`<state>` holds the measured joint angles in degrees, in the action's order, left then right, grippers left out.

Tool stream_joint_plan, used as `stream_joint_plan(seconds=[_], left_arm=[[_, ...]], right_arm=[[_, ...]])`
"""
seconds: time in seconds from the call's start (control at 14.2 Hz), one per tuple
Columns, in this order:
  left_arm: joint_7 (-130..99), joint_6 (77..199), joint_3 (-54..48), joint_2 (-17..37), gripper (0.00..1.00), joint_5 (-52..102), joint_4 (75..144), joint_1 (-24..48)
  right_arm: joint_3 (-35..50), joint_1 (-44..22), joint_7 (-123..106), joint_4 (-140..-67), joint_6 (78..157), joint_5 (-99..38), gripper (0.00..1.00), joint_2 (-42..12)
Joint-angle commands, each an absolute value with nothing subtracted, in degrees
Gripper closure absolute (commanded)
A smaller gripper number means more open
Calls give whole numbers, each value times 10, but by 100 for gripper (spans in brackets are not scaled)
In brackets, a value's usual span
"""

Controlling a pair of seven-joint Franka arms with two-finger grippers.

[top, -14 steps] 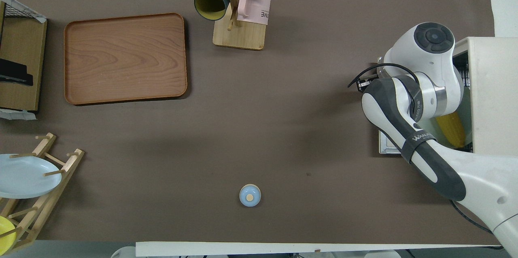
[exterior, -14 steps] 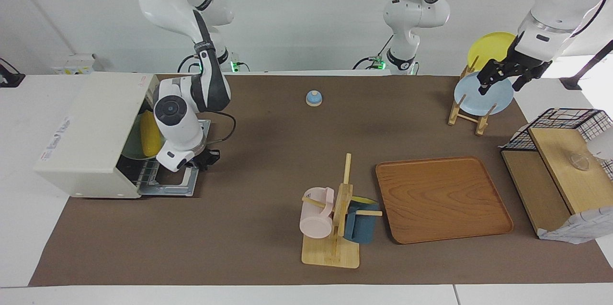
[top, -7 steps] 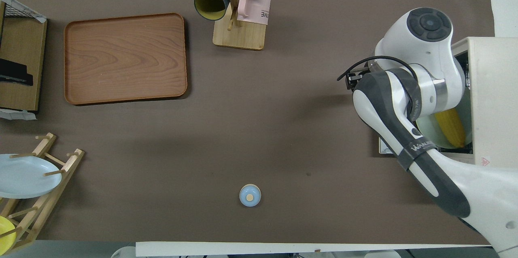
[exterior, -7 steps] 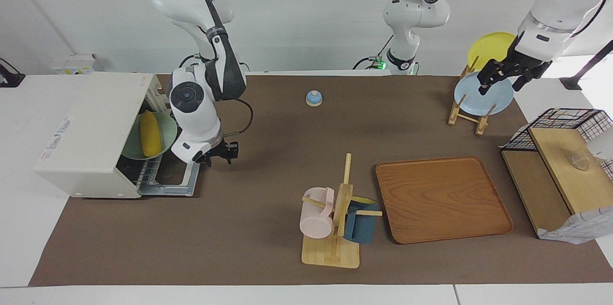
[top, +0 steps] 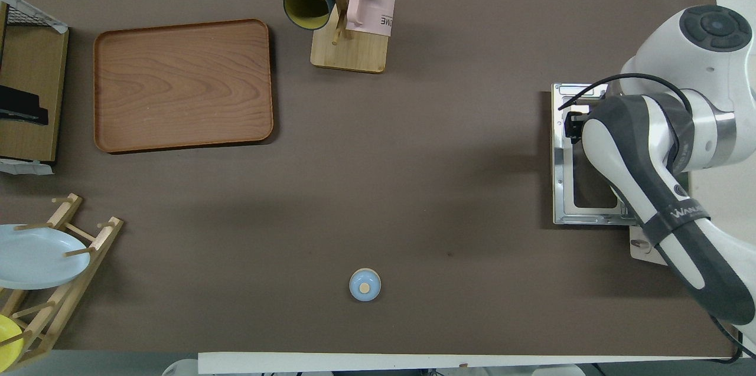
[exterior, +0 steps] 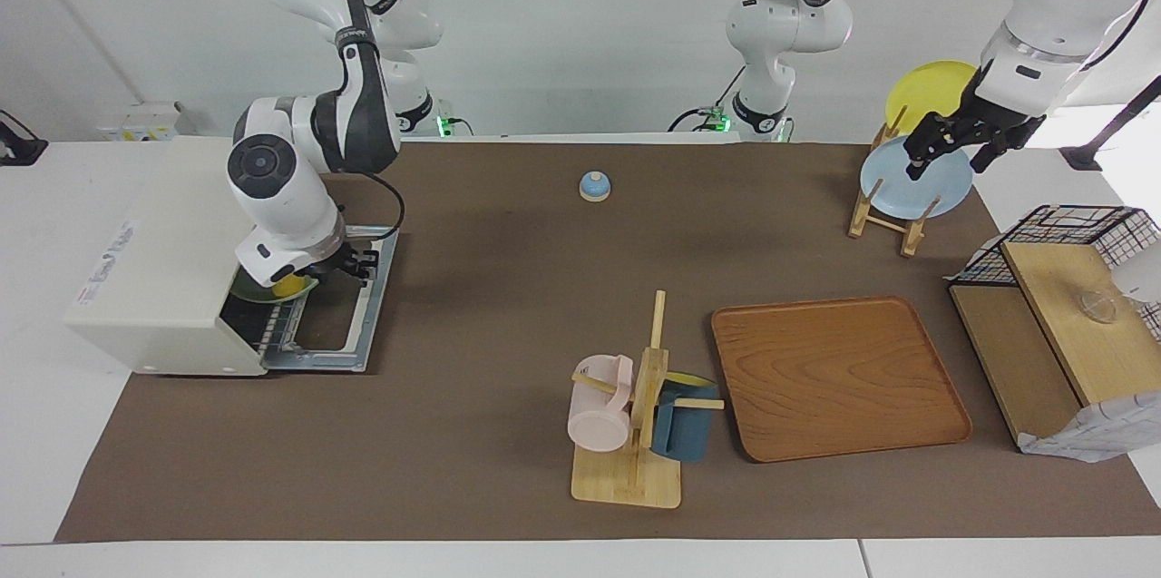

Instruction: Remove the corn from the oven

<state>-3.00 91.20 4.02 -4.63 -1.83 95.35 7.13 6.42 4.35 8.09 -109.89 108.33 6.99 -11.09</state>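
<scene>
Compared with half a second ago, the right gripper has been raised a little at the mouth of the oven, where it now hangs over the lowered door. The right arm's wrist now covers most of the pale green plate and the corn; only a yellow tip of the corn is seen just beneath the wrist, lying on the plate on the wire rack inside the oven. In the overhead view both are hidden under the arm. The right gripper's fingers are partly open; whether anything is touched by them cannot be told.

The left gripper is unmoved over the plate stand, toward the left arm's end of the table, its fingers spread and nothing held. A light blue plate and a yellow plate are carried in that stand. The wooden tray holds nothing.
</scene>
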Motion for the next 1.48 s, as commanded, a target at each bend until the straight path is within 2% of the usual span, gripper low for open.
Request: stream_joint_plan(seconds=[0.0,0.63,0.92,1.06,1.13,1.27,1.34,1.41], left_arm=[[-27,906,40,-54,0,-16,958,69],[-27,906,40,-54,0,-16,958,69],[-27,906,40,-54,0,-16,958,69],[-27,906,40,-54,0,-16,958,69],[-27,906,40,-54,0,-16,958,69],[-27,906,40,-54,0,-16,958,69],[-27,906,40,-54,0,-16,958,69],[-27,906,40,-54,0,-16,958,69]], right_arm=[[71,54,94,-1123,1078,78,37,-94],[71,55,89,-1106,1028,82,37,-96],[72,69,77,-1131,1029,82,38,-86],[72,83,49,-1150,1045,82,48,-82],[72,85,34,-1158,1052,83,59,-79],[73,76,18,-1159,1054,113,92,-78],[74,55,18,-1157,1053,141,100,-78],[74,36,20,-1156,1050,150,100,-78]])
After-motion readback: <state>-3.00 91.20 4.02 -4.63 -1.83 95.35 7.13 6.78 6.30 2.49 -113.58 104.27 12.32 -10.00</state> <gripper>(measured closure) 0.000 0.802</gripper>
